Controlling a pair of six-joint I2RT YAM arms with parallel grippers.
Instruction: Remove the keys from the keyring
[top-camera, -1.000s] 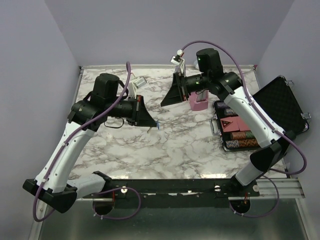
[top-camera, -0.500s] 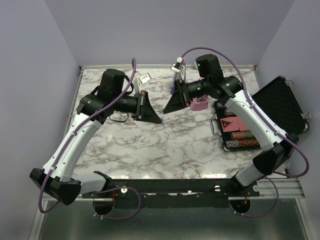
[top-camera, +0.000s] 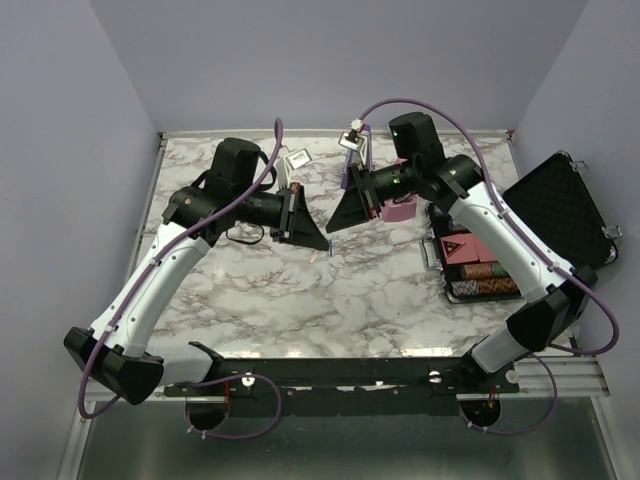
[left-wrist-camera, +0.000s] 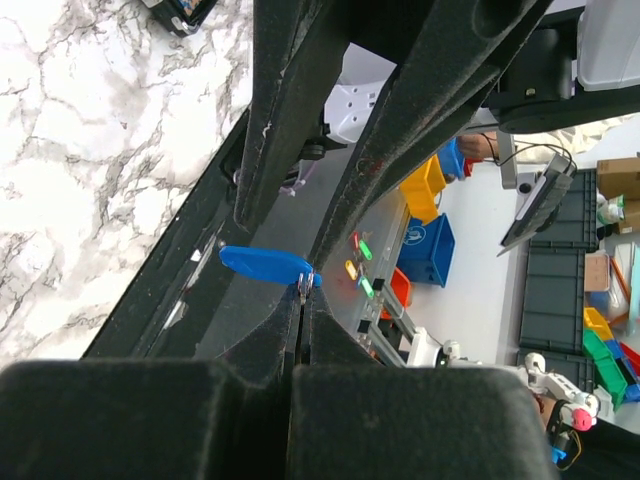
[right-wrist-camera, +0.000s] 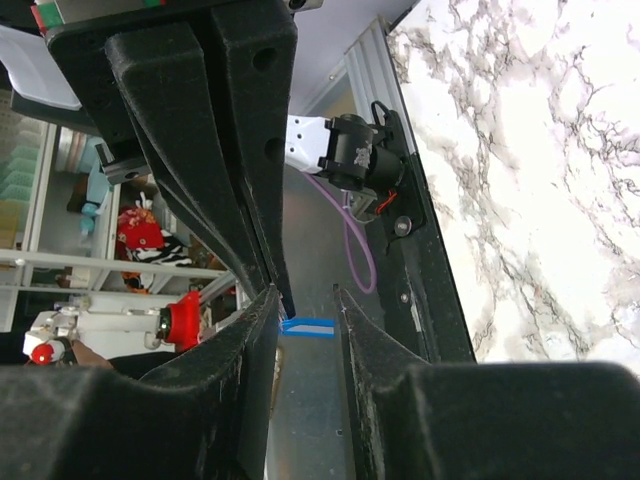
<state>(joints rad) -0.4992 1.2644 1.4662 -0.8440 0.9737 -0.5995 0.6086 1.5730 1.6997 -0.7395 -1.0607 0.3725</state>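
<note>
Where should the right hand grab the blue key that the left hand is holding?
Take the blue key by its oval head, pressing on the flat faces, coming in from the end opposite the left hand. That hand pinches only the small metal bit, so the head sticks out free.

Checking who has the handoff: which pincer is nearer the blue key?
Left. The left pincer is shut on the blue key at its metal end; the right pincer is open just short of its head.

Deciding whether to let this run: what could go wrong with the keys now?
The left gripper pinches the keys only by their small metal bit, at its very tips, so they could slip and drop to the table. The right gripper is nose to nose with it; the two may collide.
</note>
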